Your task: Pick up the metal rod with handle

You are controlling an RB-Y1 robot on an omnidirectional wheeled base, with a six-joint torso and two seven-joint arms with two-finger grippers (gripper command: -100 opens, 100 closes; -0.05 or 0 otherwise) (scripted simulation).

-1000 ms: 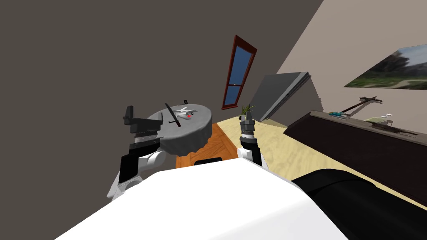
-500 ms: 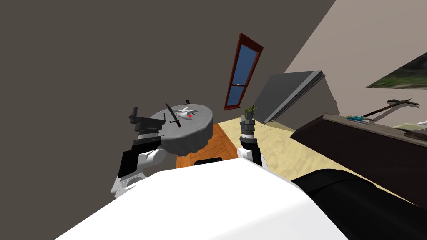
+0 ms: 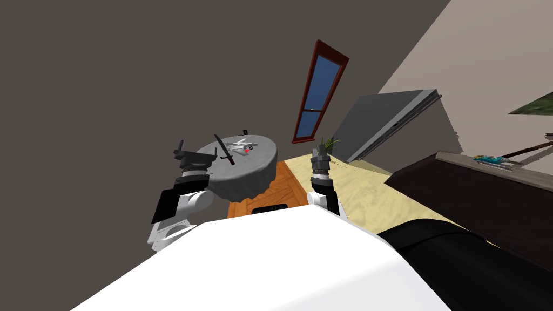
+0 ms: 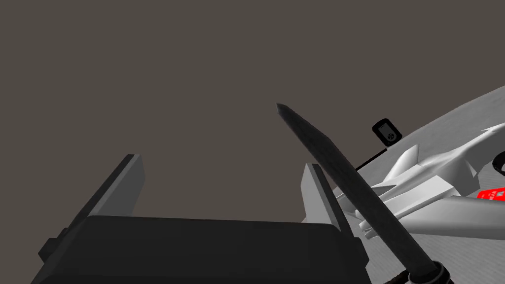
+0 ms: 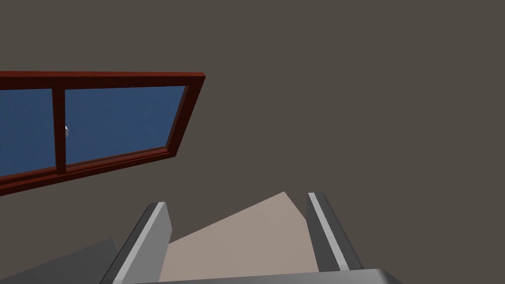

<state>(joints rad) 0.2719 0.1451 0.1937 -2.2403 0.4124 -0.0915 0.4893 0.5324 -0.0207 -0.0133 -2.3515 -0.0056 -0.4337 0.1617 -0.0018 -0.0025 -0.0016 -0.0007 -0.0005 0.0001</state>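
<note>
Hovering just beside the rod (image 4: 345, 182) with left jaws spread and empty: approach step, no grasp yet. Slanted at the left edge of the round, grey, draped surface (image 3: 254, 162), beside a white toy aeroplane (image 4: 429, 182). Next, probably: sidestep to straddle the slim, matte-dark, tapering shaft, then pinch. Idle beyond the right edge, with right jaws likewise spread.

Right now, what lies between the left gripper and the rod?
Nothing; the left wrist view shows the dark rod beside a finger of the left gripper.
</note>
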